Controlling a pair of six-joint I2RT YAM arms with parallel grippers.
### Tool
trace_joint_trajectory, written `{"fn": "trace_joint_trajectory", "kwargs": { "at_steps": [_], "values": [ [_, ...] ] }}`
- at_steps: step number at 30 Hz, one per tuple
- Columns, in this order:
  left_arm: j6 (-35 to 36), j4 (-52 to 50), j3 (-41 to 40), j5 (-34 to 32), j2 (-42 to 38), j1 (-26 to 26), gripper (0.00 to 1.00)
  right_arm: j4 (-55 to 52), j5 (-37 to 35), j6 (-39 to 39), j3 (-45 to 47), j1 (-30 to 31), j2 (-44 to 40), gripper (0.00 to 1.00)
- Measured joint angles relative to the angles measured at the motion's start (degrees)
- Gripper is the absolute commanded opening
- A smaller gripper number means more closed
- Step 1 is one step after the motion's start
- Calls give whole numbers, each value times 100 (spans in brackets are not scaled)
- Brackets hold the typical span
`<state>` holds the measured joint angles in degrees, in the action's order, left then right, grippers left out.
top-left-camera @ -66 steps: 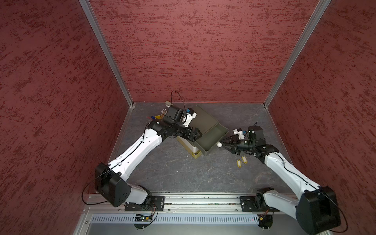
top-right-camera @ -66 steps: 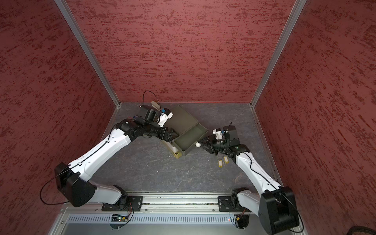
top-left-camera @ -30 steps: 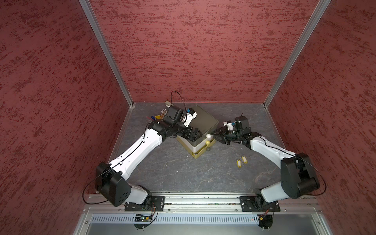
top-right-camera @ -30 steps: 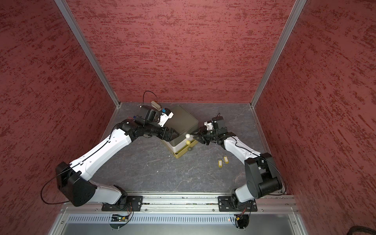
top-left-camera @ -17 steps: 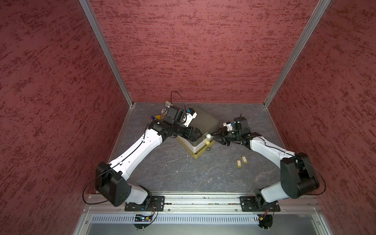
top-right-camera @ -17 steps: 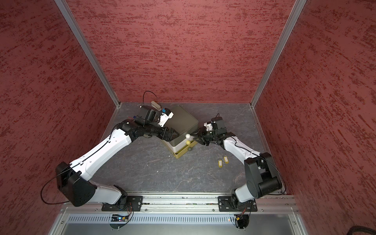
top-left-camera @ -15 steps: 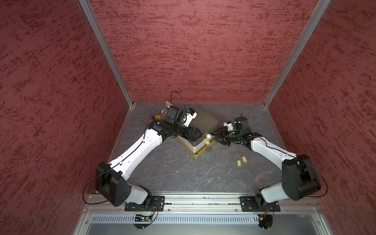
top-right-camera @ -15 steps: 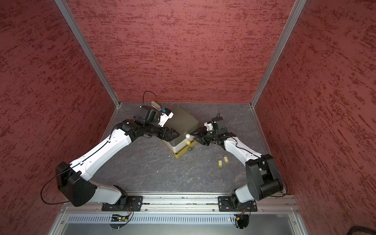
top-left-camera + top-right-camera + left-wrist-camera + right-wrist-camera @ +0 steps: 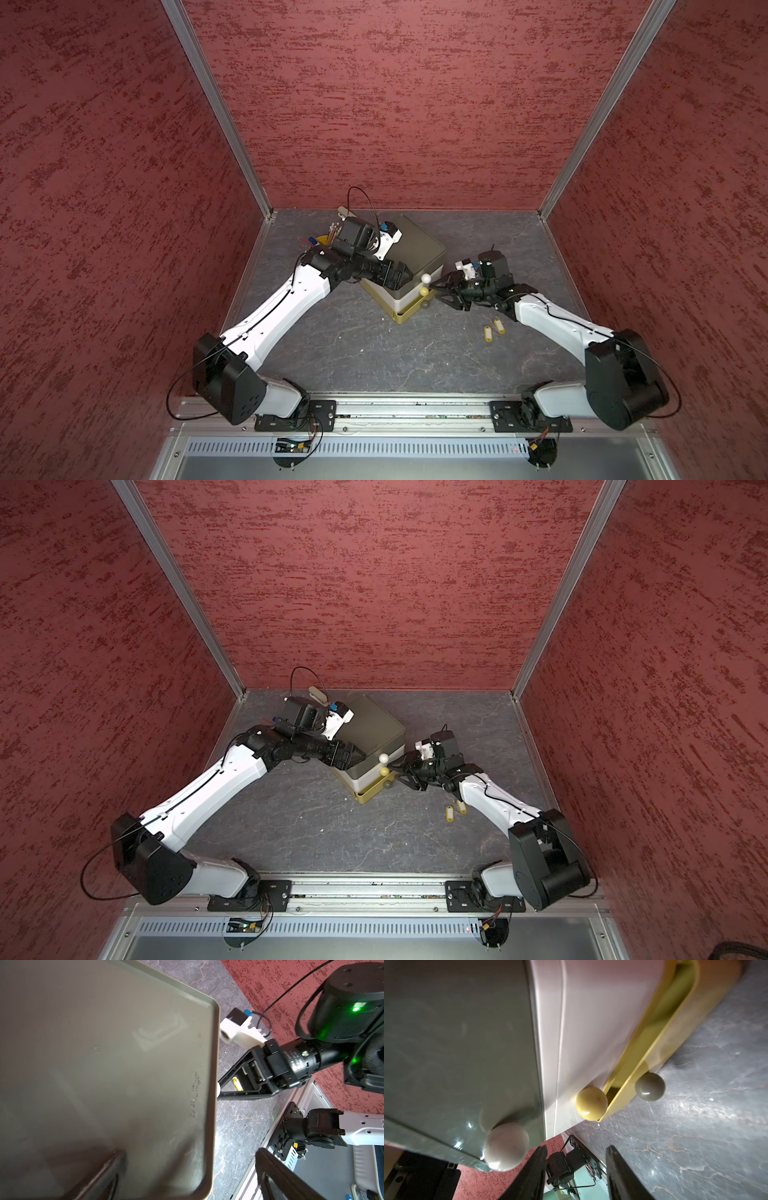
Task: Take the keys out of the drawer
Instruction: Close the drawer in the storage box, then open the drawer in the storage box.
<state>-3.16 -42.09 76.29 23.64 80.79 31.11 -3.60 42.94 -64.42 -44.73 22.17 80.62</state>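
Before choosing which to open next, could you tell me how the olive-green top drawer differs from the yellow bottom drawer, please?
The olive-green top drawer carries a white ball knob; the yellow bottom drawer carries a grey ball knob. The top drawer looks pushed in, whereas the bottom drawer stands ajar, showing a gap behind its front. Both are plastic drawers of one small cabinet.

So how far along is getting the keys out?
Done: two yellow-tagged keys lie out on the table. In hand: the right gripper is open and empty at the drawer unit's knobs, the left gripper open above its top; the yellow bottom drawer stands ajar. Left: no other keys are in view; any more would be inside the drawers.
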Motion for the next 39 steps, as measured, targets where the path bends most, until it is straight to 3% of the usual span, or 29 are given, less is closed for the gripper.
{"fn": "trace_joint_trajectory", "kwargs": {
  "at_steps": [15, 31, 39],
  "values": [
    [-2, -9, -55, 9, -96, 0, 100, 833, -103, -225, 0, 175, 876, 47],
    [-2, -9, -57, 15, -96, 0, 100, 1040, 17, -271, 4, 175, 933, 27],
    [-4, -4, -61, 35, -96, 0, 100, 1300, -179, -286, 208, 186, 804, 24]
  ]
}}
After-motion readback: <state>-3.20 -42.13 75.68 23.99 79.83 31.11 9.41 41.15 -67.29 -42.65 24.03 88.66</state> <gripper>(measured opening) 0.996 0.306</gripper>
